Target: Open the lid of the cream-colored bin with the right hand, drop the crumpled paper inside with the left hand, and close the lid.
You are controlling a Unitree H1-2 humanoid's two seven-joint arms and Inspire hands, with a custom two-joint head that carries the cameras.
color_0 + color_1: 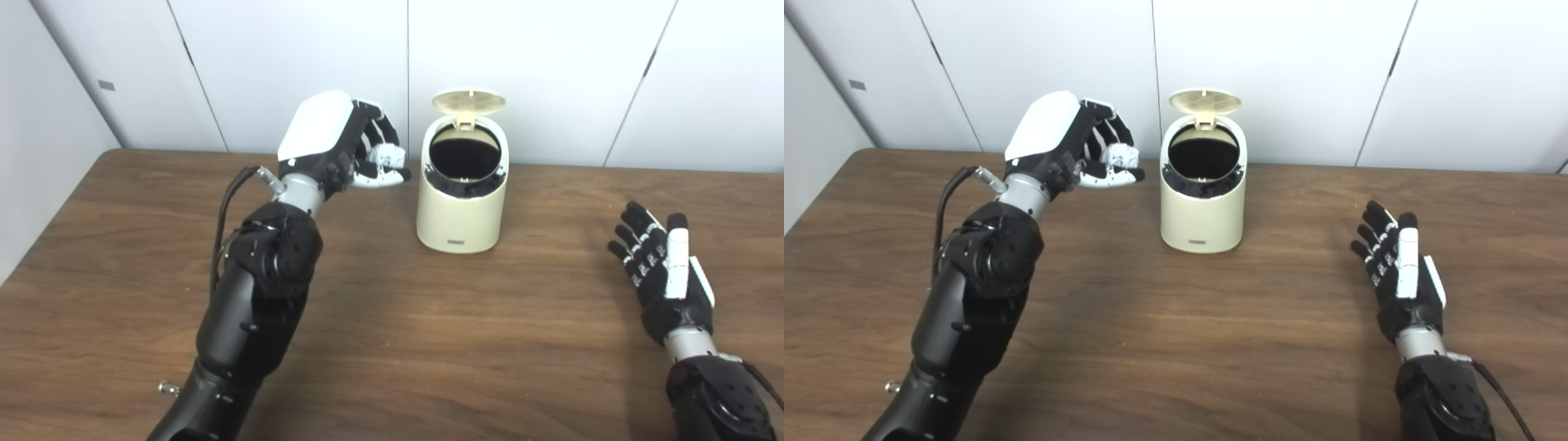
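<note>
Low on cream bin (462,211), small label (459,243) unreadable, lid (469,101) open

The bin (462,211) stands on the bench (429,343) toward its back edge, lid (469,101) up behind the opening; left hand (343,144) with paper (387,155) just left of it, right hand (664,269) well apart, front right

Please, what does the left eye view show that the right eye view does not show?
Only the left eye view: nothing of its own; the scene sits further right in the picture.

Only the right eye view: more table right of the right hand.

Both: the cream-colored bin with its lid up, the left hand beside it with its fingers around the crumpled paper, the right hand open.
</note>
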